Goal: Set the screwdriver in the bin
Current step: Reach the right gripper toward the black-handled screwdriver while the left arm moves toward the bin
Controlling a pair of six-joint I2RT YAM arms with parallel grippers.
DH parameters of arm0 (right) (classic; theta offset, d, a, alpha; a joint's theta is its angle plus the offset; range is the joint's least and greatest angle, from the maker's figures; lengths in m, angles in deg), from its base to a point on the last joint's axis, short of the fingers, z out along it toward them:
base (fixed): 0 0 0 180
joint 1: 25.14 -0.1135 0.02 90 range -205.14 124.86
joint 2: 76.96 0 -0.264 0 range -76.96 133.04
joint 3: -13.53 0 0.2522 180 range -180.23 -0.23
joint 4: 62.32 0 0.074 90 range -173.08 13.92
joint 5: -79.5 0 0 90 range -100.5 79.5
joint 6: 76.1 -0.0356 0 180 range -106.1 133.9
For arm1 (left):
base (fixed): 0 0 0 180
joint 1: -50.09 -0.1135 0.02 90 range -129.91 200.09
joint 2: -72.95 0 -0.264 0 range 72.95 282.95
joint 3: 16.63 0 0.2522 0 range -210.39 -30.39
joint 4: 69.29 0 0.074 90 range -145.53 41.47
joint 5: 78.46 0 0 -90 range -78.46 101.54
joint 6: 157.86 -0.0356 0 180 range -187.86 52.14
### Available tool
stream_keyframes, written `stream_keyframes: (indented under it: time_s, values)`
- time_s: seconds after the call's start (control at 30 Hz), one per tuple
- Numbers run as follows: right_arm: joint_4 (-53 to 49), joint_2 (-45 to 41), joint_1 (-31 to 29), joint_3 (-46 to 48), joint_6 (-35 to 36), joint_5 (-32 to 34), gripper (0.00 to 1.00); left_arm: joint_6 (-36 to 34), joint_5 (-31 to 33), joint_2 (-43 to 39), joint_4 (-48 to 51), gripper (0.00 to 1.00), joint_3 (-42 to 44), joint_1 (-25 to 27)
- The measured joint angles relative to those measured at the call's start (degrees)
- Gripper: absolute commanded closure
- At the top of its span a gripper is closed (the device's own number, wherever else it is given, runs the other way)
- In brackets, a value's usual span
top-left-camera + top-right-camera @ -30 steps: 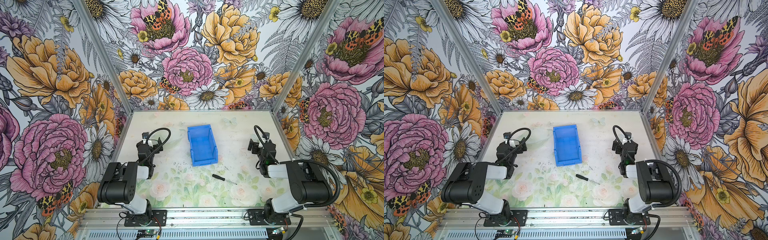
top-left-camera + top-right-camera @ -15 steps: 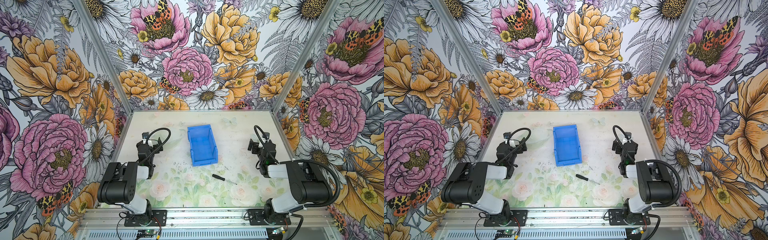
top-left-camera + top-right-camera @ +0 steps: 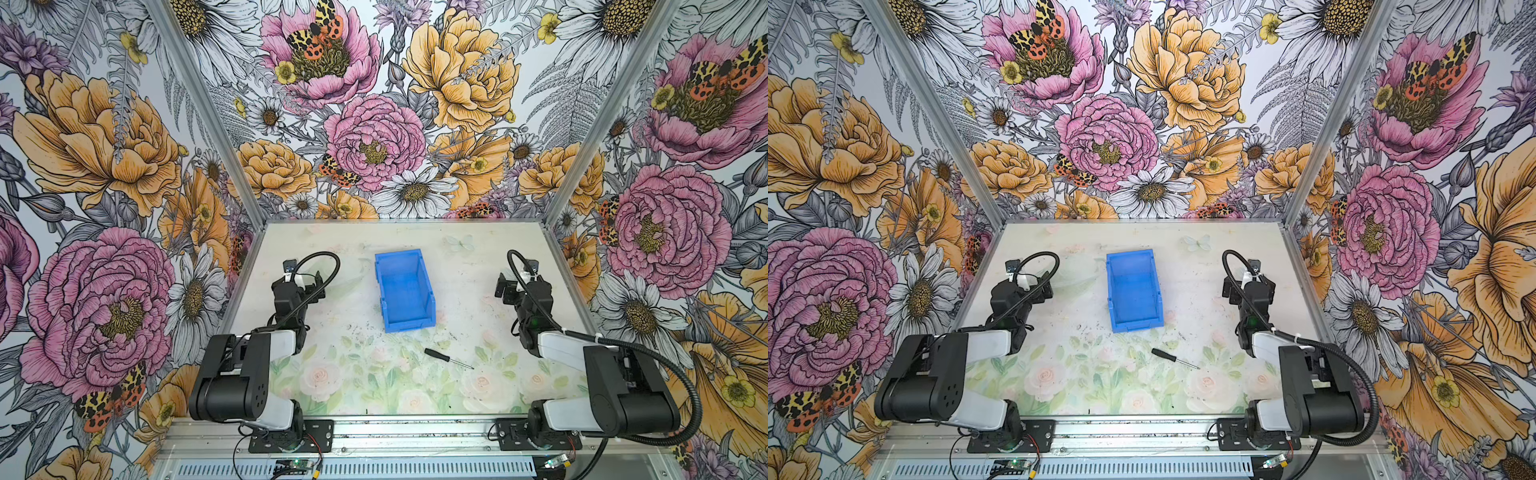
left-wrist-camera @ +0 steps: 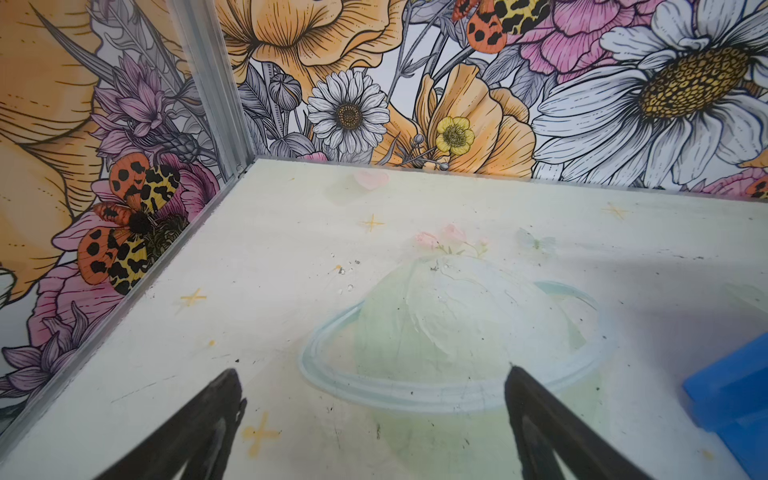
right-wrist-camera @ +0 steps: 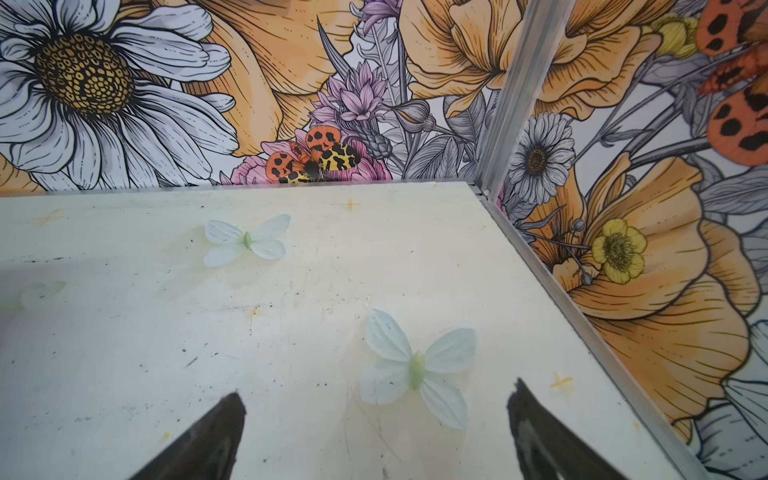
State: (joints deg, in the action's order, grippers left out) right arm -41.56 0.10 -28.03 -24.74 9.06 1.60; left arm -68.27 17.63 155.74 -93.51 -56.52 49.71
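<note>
The screwdriver [image 3: 446, 358] [image 3: 1174, 358], black-handled with a thin silver shaft, lies flat on the table near the front, handle to the left, in both top views. Just behind it stands the blue bin [image 3: 405, 291] [image 3: 1133, 291], empty, with its lower lip facing the screwdriver. A corner of the bin [image 4: 735, 399] shows in the left wrist view. My left gripper [image 3: 305, 279] [image 3: 1027, 286] [image 4: 370, 372] is moving in the air left of the bin, open and empty. My right gripper [image 3: 513, 286] [image 3: 1246, 286] [image 5: 377, 390] is moving in the air right of the bin, open and empty. Neither wrist view shows the screwdriver.
Floral walls close in the table on the left, back and right, with aluminium corner posts [image 4: 208, 83] [image 5: 519, 83]. A metal rail [image 3: 395, 432] runs along the front edge and carries both arm bases. The tabletop [image 3: 374, 382] has a faded flower print.
</note>
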Motion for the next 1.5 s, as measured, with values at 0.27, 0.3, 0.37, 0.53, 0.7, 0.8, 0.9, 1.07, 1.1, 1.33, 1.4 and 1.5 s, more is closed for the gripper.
stream_keyframes:
  time_s: [0.27, 0.3, 0.37, 0.53, 0.7, 0.8, 0.9, 1.07, 1.1, 1.33, 1.4, 1.5]
  values:
    - [-27.93, -9.14, -2.56, -12.04, -6.56, 5.99, 0.01, -0.02, 9.31, -6.86, 20.61, 0.01, -10.64, 5.57]
    - [-31.28, -9.22, -2.75, -13.62, -7.48, 6.16, 0.00, 0.26, 10.25, -7.41, 22.64, 0.01, -11.06, 6.36]
    - [-38.45, -9.18, -3.15, -16.68, -9.16, 6.12, 0.00, 1.55, 11.41, -7.69, 27.96, 0.01, -13.25, 7.98]
    - [-51.01, -9.79, -6.62, -19.26, -10.88, 3.65, 0.00, 6.43, 8.61, -8.17, 37.59, 0.01, -18.62, 8.68]
    - [-58.62, -13.40, -10.05, -19.26, -12.26, -1.33, 0.00, 10.93, 2.75, -12.72, 43.65, 0.01, -18.21, 9.33]
    - [-62.12, -14.03, -10.27, -19.26, -12.96, -5.49, 0.01, 13.07, 0.15, -15.50, 47.21, 0.01, -18.16, 10.58]
    - [-64.89, -13.94, -10.27, -19.26, -13.60, -11.72, 0.00, 14.73, -0.50, -17.92, 50.38, 0.01, -17.59, 13.60]
    - [-66.69, -13.94, -10.45, -19.15, -14.29, -23.50, 0.00, 18.53, -0.55, -22.38, 55.60, 0.01, -15.26, 21.14]
    - [-66.90, -13.94, -10.62, -19.06, -14.53, -25.31, 0.01, 19.21, -0.42, -22.71, 56.52, 0.01, -15.26, 22.58]
    - [-67.23, -13.94, -11.69, -15.74, -15.87, -33.99, 0.00, 25.92, 3.21, -22.93, 63.89, 0.01, -16.26, 33.03]
    - [-67.34, -13.51, -11.96, -15.30, -15.96, -35.17, 0.00, 28.50, 5.11, -22.91, 65.11, 0.01, -16.55, 35.85]
    - [-67.25, -12.79, -12.70, -15.26, -15.91, -35.98, 0.00, 32.20, 7.65, -22.64, 66.10, 0.01, -16.72, 39.50]
